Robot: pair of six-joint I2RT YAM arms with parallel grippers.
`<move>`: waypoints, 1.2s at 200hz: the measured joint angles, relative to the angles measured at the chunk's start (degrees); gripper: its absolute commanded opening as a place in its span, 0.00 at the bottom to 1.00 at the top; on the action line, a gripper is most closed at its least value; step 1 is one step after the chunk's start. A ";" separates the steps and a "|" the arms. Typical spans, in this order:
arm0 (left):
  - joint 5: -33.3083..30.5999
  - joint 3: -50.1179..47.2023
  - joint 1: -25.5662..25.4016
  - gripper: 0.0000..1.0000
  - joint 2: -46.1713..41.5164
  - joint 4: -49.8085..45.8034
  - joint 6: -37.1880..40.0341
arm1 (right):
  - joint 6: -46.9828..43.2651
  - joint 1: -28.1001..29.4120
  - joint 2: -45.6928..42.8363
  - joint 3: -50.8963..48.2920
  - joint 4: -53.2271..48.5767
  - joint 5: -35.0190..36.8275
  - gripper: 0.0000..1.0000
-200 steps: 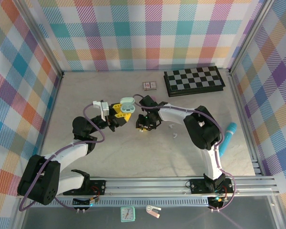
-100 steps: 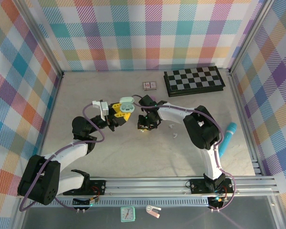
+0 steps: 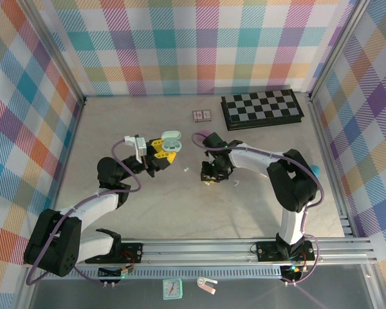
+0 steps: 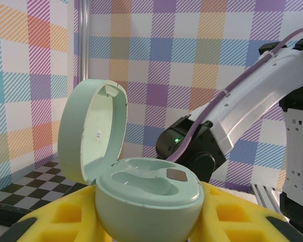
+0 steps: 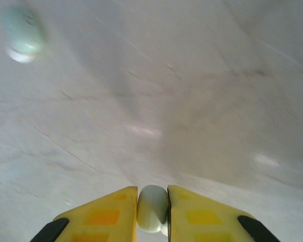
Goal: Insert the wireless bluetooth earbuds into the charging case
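The mint charging case (image 4: 146,194) stands with its lid raised at the left and both wells empty. My left gripper (image 4: 147,224) is shut on it with yellow fingers (image 4: 232,217), and it is held above the table left of centre (image 3: 170,138). My right gripper (image 5: 152,201) is shut on a pale mint earbud (image 5: 152,207) just over the table top. From above that gripper (image 3: 210,176) points down, right of the case and apart from it. A second pale earbud (image 5: 21,34) lies blurred on the table. A tiny white bud (image 3: 185,169) lies between the two grippers.
A folded chessboard (image 3: 262,109) and a small patterned box (image 3: 201,115) lie at the back. A teal stick (image 3: 313,170) shows behind the right arm's elbow. Another small white piece (image 3: 234,182) lies just right of the right gripper. The right arm (image 4: 252,108) reaches in right of the case.
My right gripper has moved right and nearer, away from the case, and its elbow has swung right. A small white bud now shows on the table. The left gripper has kept the case nearly still.
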 measured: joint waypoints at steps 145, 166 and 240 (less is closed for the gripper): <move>-2.93 -2.60 6.12 0.33 0.42 0.07 1.62 | -5.84 0.07 -5.60 -5.57 -13.35 14.60 0.41; -4.13 -2.67 7.72 0.33 1.16 0.04 2.23 | -5.60 1.31 -6.80 -3.67 -15.41 17.22 0.44; -8.98 -2.67 12.52 0.33 2.12 0.07 3.56 | -2.75 9.49 -3.82 4.26 -22.73 30.64 0.45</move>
